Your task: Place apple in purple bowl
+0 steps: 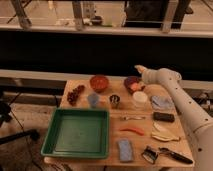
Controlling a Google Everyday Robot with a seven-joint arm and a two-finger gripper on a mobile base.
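Purple bowl [132, 83] holds apple [135, 86]; gripper [140, 70] just behind it (finger state unclear), above table [105, 114].

Dim, warm light from above; soft blur thruout. Jaws [138, 68] by purple bowl [132, 83], indistinct.

Pincer [140, 70] at far right of worktop [114, 117], above purple bowl [133, 83]. Apple [135, 86] lies in bowl. Green tray [78, 132] near front left. Orange bowl [99, 82] beside.
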